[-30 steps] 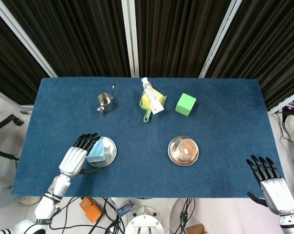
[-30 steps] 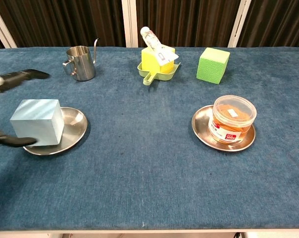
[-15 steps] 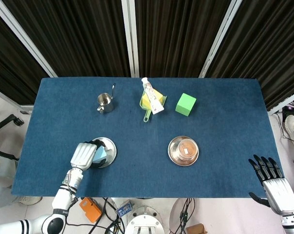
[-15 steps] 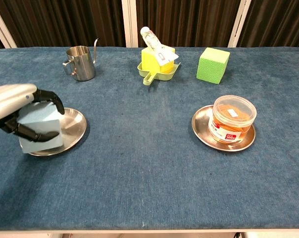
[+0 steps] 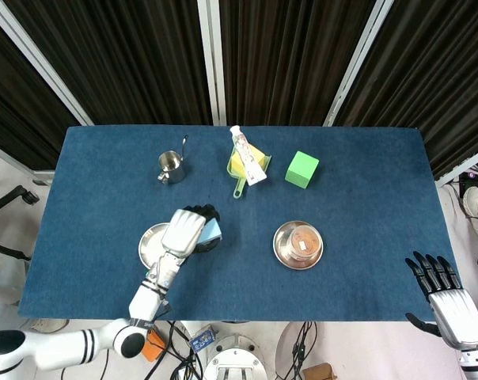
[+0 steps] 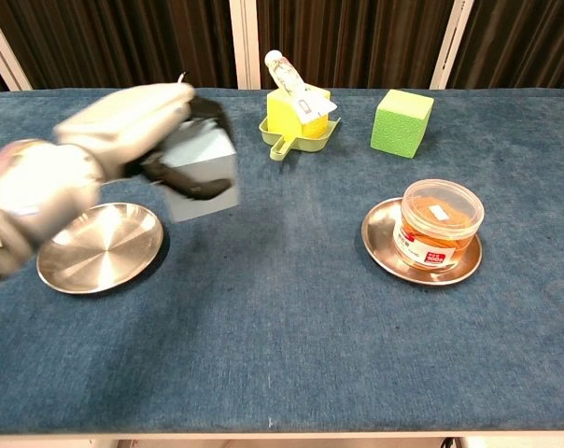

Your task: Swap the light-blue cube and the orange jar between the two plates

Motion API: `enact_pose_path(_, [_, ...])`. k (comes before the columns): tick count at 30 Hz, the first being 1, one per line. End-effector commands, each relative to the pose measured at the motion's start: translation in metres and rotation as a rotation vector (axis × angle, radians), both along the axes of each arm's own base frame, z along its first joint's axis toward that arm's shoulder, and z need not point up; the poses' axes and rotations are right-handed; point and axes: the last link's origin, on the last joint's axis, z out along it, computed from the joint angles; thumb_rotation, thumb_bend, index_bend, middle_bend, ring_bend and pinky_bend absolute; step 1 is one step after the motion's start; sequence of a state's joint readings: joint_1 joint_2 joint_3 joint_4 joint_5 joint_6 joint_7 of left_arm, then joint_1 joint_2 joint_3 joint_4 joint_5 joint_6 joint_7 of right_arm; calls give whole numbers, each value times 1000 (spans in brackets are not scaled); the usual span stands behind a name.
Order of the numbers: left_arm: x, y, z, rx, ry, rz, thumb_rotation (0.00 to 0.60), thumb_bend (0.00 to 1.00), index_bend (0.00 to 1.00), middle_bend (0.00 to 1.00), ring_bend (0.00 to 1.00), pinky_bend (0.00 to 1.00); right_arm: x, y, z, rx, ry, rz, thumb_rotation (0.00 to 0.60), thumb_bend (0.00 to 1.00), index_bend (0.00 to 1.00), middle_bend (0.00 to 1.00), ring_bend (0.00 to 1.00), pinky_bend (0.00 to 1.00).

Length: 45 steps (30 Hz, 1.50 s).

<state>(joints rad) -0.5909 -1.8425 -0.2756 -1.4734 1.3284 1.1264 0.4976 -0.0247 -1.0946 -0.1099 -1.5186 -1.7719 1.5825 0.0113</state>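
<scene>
Left hand (image 6: pixel 123 126): grasps the matte light-blue cube (image 6: pixel 203 173), lifted right of the bare steel plate (image 6: pixel 100 247).
Right hand (image 5: pixel 445 289): fingers spread, holding nothing.
Plates: two round, shiny.
Orange jar (image 6: pixel 439 224): clear plastic, on the right plate (image 6: pixel 380 247).

Bright, even overhead light; soft shadows, motion blur on the left hand (image 6: pixel 123 131) in chest view.

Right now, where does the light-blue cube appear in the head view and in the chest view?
Head view: the light-blue cube sits left of centre, held by the left hand, just right of the empty steel plate.
Chest view: the cube is in the upper left, lifted above and right of that plate.
Shared landmark: the green foam cube at the far side.
</scene>
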Motion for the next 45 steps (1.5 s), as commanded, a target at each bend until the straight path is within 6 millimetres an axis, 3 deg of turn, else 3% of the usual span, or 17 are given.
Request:
enact_pose_path(1, [33, 32, -32, 7, 50, -34, 600, 573, 503, 540, 602, 620, -2, -2, 3, 4, -8, -4, 600, 240, 0, 0, 0, 0])
enact_pose_path(6, [26, 51, -45, -1, 106, -14, 600, 537, 494, 494, 566, 605, -4, -6, 6, 11, -22, -18, 600, 241, 0, 0, 0, 0])
enact_pose_path(8, [19, 55, -48, -30, 121, 6, 600, 454, 421, 416, 505, 563, -5, -9, 6, 13, -23, -23, 600, 240, 0, 0, 0, 0])
enact_pose_path(10, [14, 57, -49, -49, 137, 16, 600, 293, 273, 275, 355, 452, -5, -12, 6, 14, -27, -28, 600, 241, 0, 0, 0, 0])
enact_pose_path(13, [14, 56, -46, -54, 137, 18, 600, 127, 152, 146, 192, 320, -4, -16, 4, 19, -26, -31, 600, 241, 0, 0, 0, 0])
enact_pose_path(16, [17, 49, -41, -57, 137, 13, 600, 38, 83, 80, 117, 254, -2, -18, 1, 21, -26, -19, 600, 240, 0, 0, 0, 0])
enact_pose_path(20, [23, 33, -27, -65, 110, -9, 600, 0, 54, 53, 86, 240, 4, -21, -6, 38, -36, 24, 600, 241, 0, 0, 0, 0])
enact_pose_path(24, [20, 3, 6, -72, 113, -31, 600, 0, 54, 53, 75, 240, 21, -37, -18, 88, -48, 106, 600, 241, 0, 0, 0, 0])
enact_pose_path(29, [-15, -41, 67, -14, 156, -23, 600, 4, 54, 53, 70, 238, 68, -84, -46, 182, -58, 218, 600, 240, 0, 0, 0, 0])
enact_pose_path(35, [-89, -83, 117, 51, 198, 81, 600, 20, 54, 53, 70, 215, 121, -139, -95, 326, -29, 233, 600, 241, 0, 0, 0, 0])
enact_pose_path(39, [-118, -103, 134, 52, 164, 120, 600, 21, 54, 53, 70, 212, 138, -161, -122, 377, 2, 210, 600, 241, 0, 0, 0, 0])
enact_pose_path(45, [-138, -120, 146, 72, 151, 123, 600, 22, 54, 53, 70, 211, 142, -177, -142, 407, 76, 153, 600, 275, 0, 0, 0, 1])
